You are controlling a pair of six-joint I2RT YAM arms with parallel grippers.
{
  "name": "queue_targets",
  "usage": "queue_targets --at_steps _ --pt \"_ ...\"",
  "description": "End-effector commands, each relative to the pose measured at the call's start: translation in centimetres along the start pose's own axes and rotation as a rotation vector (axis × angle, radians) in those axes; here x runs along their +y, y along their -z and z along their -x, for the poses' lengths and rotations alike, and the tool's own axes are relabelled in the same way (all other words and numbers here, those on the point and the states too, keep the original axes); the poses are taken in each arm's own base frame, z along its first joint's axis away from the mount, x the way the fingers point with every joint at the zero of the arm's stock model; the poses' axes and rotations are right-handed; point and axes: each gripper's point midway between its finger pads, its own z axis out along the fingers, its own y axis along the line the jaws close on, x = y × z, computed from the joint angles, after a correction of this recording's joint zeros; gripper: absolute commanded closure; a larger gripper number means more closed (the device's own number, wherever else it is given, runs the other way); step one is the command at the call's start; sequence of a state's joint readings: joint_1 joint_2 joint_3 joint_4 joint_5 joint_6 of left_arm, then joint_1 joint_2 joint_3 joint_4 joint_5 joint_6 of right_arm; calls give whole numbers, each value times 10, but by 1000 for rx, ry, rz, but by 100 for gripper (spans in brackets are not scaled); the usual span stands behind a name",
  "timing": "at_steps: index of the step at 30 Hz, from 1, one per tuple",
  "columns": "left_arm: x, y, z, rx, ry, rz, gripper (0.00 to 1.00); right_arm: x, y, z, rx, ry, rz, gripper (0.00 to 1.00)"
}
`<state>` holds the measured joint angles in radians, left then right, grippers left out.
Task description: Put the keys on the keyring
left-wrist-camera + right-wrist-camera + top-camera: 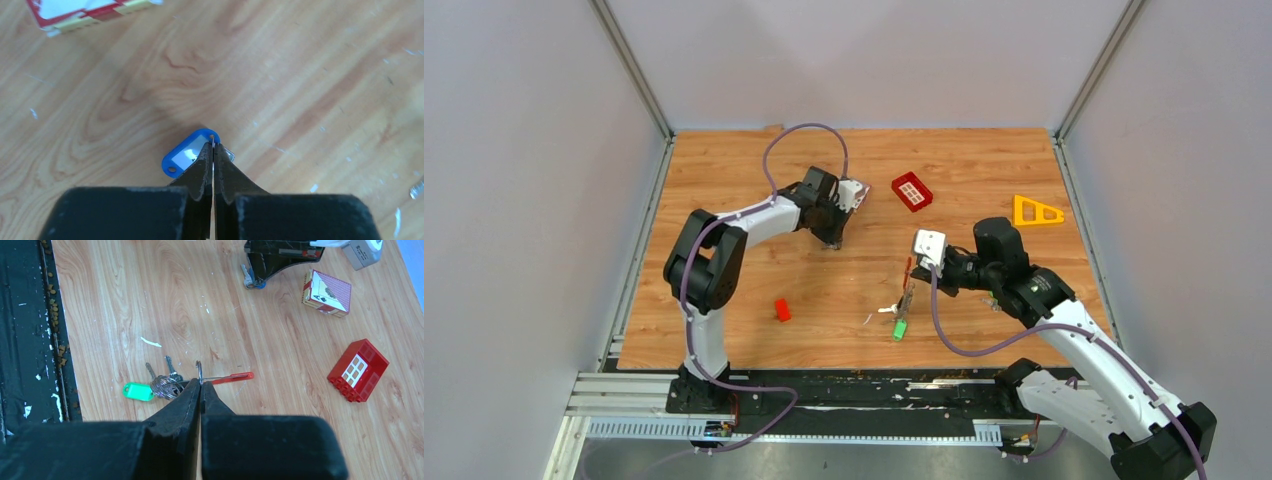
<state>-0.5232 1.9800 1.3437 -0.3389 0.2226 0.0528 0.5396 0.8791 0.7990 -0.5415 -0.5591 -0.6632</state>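
In the left wrist view my left gripper (214,146) is shut down at the wood on the thin wire loop of a key with a blue plastic head (182,156); a bit of silver metal (228,153) shows behind the fingers. From above, this gripper (832,240) is at mid-table. My right gripper (200,385) is shut on the keyring (199,370), a small metal ring with a red piece (232,376). A coil of wire rings (164,386), two silver keys (172,370) and a green head (138,391) lie at its left. The green head (900,328) lies on the table.
A red gridded tray (912,191) sits at the back centre and a yellow triangle (1036,211) at the right. A small red block (782,310) lies front left. A card box (326,292) stands beside the left gripper. The table's front edge and black rail (824,385) are near.
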Motion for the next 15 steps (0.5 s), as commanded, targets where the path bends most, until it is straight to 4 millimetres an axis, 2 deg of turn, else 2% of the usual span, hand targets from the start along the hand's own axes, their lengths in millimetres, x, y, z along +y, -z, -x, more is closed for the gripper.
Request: queue_targets --at_steps 1,5,7,11,15 --pt "-34 42 30 -132 -187 -168 100 -2 1 12 -42 15 5 100" --pt "-54 62 31 -161 -329 -278 100 -1 0 12 -42 15 13 100" --pt "-60 68 26 -148 -405 -315 100 -1 0 12 -42 16 13 100" --pt "-70 71 6 -96 -596 -347 100 -1 0 12 -42 16 16 100" --pt "-70 64 -16 -17 -719 -324 100 -1 -1 11 -41 16 17 100"
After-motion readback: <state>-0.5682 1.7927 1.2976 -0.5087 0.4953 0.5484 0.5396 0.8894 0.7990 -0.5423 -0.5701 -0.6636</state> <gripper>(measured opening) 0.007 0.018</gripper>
